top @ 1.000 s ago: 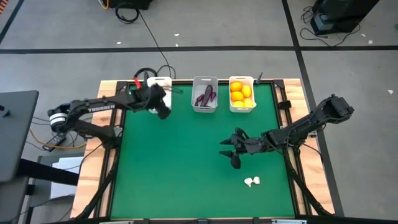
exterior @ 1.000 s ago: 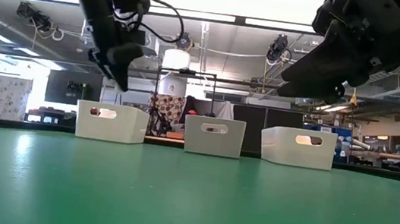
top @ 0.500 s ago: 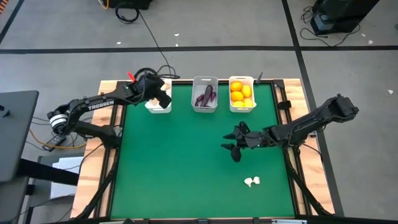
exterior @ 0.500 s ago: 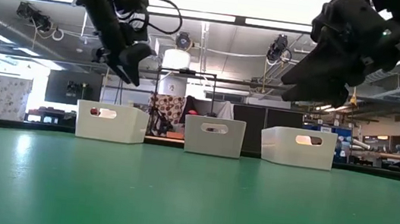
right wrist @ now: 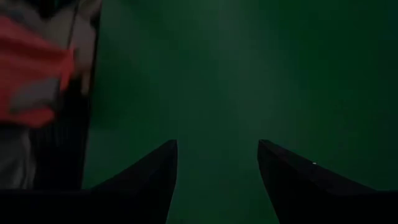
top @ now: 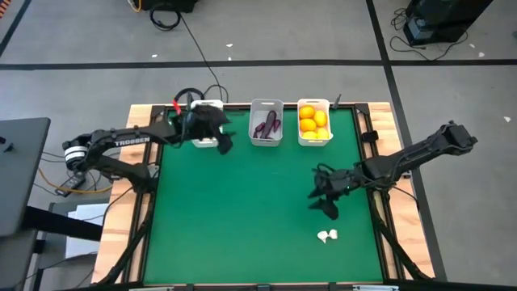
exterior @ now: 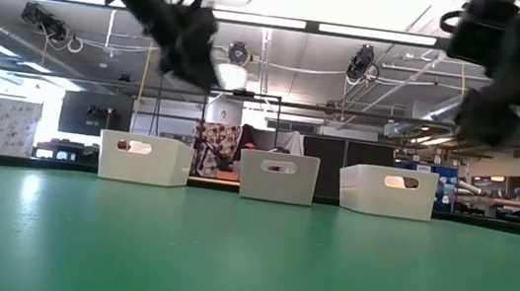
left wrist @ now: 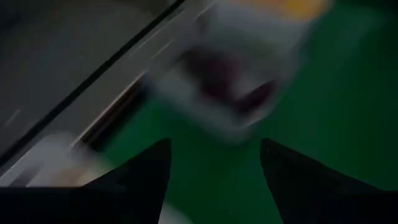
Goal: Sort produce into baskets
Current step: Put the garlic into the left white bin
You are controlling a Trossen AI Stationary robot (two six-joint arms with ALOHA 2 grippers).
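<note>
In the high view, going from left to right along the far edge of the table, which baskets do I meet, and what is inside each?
Left basket, mostly hidden by the left gripper, contents unseen → middle basket with eggplants → right basket with citrus.

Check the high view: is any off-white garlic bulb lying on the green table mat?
Yes, two small off-white garlic bulbs lie on the green table mat, near the right tool.

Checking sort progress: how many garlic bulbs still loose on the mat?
2 visible: two garlic bulbs near the table's front right, below the right gripper. Others may be hidden in the left basket.
</note>
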